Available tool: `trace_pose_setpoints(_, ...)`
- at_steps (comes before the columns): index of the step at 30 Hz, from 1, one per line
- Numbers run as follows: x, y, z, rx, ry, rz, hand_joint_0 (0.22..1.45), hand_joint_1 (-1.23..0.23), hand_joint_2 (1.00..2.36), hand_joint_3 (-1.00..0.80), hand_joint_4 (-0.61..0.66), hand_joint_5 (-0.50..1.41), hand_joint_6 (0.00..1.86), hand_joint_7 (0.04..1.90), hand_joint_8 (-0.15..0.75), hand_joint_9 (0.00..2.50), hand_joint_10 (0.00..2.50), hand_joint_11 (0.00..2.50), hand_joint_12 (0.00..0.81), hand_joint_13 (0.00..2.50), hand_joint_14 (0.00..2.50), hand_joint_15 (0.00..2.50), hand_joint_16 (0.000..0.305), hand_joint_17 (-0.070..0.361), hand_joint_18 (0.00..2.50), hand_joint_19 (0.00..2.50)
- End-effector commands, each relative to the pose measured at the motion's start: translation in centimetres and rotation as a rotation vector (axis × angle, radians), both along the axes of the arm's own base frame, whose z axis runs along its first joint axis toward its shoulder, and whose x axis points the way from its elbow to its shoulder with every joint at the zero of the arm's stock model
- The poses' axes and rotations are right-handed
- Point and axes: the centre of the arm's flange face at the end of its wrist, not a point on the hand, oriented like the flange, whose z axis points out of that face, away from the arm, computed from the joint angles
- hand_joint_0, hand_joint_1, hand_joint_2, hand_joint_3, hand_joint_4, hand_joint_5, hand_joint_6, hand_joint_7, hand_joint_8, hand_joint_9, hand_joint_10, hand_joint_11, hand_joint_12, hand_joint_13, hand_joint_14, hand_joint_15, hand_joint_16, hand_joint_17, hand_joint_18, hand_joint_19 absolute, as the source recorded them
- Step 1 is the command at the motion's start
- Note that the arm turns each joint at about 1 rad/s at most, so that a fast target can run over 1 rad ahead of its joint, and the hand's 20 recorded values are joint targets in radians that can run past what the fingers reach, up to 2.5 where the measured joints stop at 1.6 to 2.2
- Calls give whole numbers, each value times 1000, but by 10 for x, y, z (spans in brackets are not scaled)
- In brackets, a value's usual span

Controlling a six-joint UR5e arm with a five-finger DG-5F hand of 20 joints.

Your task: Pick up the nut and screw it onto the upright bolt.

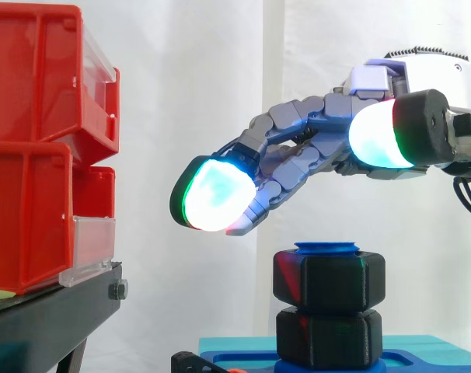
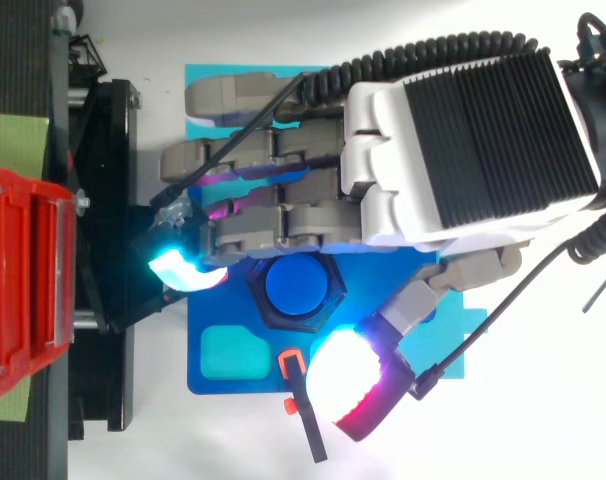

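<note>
White curtain behind: hand (image 1: pixel 301 159), relaxed and empty, hangs just above the nut (image 1: pixel 329 281), which sits atop the vertical bolt (image 1: pixel 327 248) at lower centre of frame.

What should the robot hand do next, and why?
Probably come straight down a little. The hand hovers open above the nut, which sits at the top of the blue bolt, and the fingers touch nothing yet.

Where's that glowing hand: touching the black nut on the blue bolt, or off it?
Apart. The side view shows the hand above the black nut, with white curtain plainly visible between it and the top of the blue bolt.
</note>
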Motion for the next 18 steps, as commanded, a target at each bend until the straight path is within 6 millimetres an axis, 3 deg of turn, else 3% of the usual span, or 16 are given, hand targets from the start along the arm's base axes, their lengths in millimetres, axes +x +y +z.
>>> trace_pose_setpoints(1, 1, 3, 0, 0, 0, 0, 463, -259, 1000, -500, 159, -149, 502, 667, 207, 482, 0, 0, 316, 204, 0, 0, 38, 85, 0, 0)
trace_pose_setpoints(6, -1, 5, -2, 0, 14, 3, 464, -259, 1000, -500, 176, -135, 502, 754, 223, 514, 0, 0, 325, 233, 0, 0, 38, 87, 0, 0)
trace_pose_setpoints(18, -2, 8, -4, -2, 33, 2, 469, -270, 1000, -500, 187, -132, 503, 756, 234, 566, 0, 0, 326, 283, 0, 0, 39, 88, 0, 0)
